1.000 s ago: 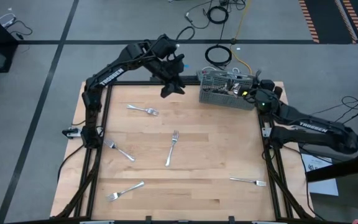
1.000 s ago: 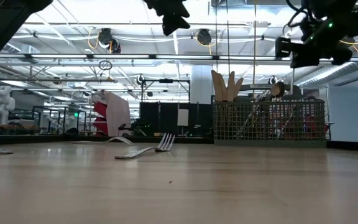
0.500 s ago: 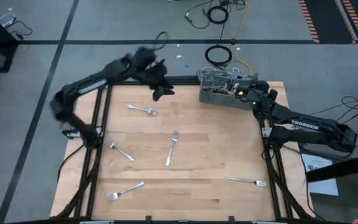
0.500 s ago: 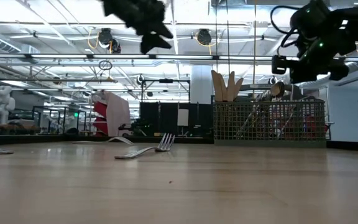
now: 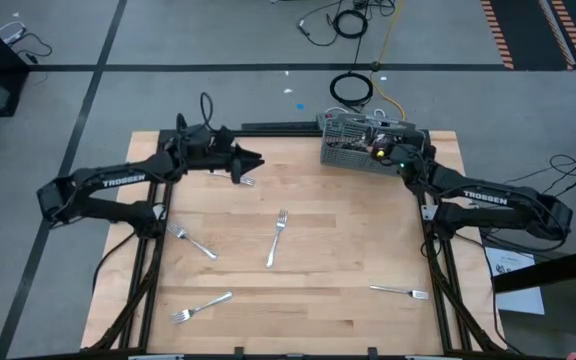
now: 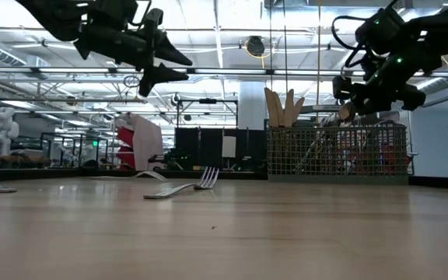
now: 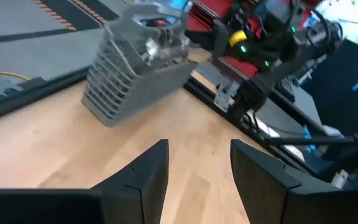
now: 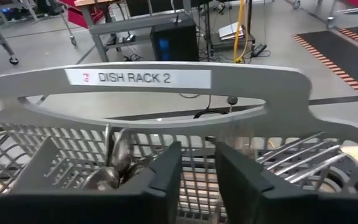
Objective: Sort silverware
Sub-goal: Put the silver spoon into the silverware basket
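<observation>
Several silver forks lie flat on the wooden table: one (image 5: 246, 181) at the far left, one (image 5: 190, 240) at the left, one (image 5: 276, 238) in the middle, one (image 5: 200, 306) near the front and one (image 5: 400, 291) at the right. The grey mesh caddy (image 5: 353, 152) stands at the far edge with silverware (image 8: 114, 163) inside. My left gripper (image 7: 197, 168) hangs open above the far-left fork, with nothing between its fingers. My right gripper (image 8: 197, 168) is open just above the caddy's rim (image 8: 166, 78), with nothing between its fingers.
The caddy (image 6: 337, 152) stands at the far right of the low view, with wooden utensils sticking up from it. Black frame rails run along the table's left and right sides. The table's middle (image 5: 338, 250) is bare wood around the forks.
My left gripper has swung from beside the caddy toward the table's left edge and come down, tipping from pointing down to nearly level. It now hangs over the far-left fork. My right gripper has sunk a little toward the caddy. The forks on the table have not moved.
</observation>
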Motion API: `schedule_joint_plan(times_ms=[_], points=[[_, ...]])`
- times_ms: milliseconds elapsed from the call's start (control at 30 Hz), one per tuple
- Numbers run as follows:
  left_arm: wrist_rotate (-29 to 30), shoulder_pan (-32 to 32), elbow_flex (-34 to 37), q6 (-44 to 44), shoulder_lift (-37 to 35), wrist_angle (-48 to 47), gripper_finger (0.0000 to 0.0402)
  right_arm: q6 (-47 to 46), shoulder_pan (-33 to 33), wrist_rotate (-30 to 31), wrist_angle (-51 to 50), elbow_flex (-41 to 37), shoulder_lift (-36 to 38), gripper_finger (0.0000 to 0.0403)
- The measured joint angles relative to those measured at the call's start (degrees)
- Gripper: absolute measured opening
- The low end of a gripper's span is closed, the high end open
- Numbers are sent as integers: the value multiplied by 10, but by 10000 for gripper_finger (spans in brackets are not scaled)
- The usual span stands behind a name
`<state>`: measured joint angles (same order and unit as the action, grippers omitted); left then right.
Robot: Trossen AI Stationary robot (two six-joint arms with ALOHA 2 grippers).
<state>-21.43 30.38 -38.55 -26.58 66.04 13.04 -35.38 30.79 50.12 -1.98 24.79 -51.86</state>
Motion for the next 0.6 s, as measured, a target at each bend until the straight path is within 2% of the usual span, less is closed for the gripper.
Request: schedule_joint_plan(times_ms=[167,300,500,600], points=[[8,-20,2,25,0,4,177,5,0,-26,-6,20,9,143],[12,-28,2,35,0,28,177,50,-1,-46,-19,56,26,169],[23,-29,2,62,0,46,177,72,-7,-120,-123,135,57,167],[23,-29,2,62,5,48,177,81,-27,-181,-168,170,68,162]])
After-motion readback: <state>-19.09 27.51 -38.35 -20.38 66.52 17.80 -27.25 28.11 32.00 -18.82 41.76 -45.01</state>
